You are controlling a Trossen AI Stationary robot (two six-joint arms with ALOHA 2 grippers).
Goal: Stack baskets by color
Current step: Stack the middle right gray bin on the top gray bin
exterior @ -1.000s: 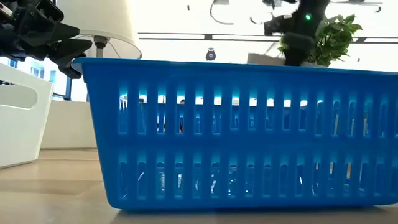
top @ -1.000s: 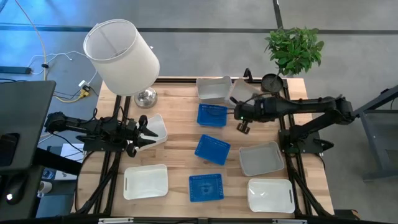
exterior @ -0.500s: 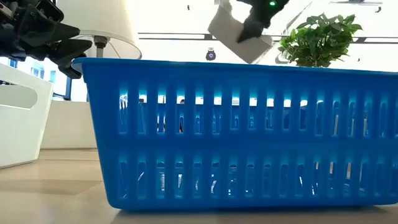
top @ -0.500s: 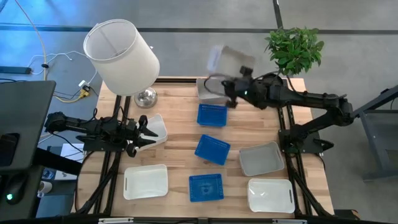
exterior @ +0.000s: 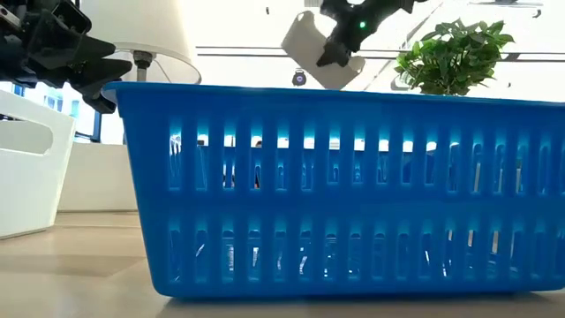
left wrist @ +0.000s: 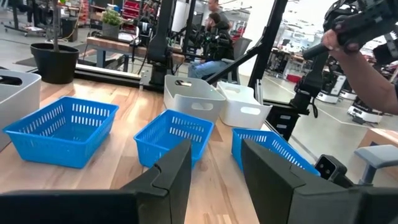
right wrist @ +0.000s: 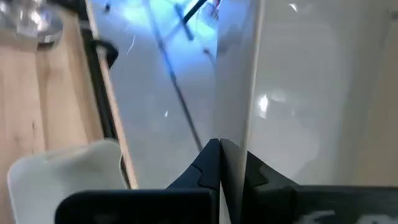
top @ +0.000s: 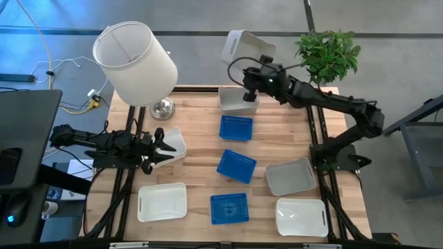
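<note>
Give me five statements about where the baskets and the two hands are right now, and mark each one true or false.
1. The right hand holds a white basket in the air. True.
2. Three blue baskets sit on the table. True.
3. The left hand grips a blue basket. False: it is open, beside a white basket at the left edge.
4. Another white basket sits below the lifted one, at the table's far edge. True.
5. The lamp stands on the right side. False: it is far left; the plant is on the right.
</note>
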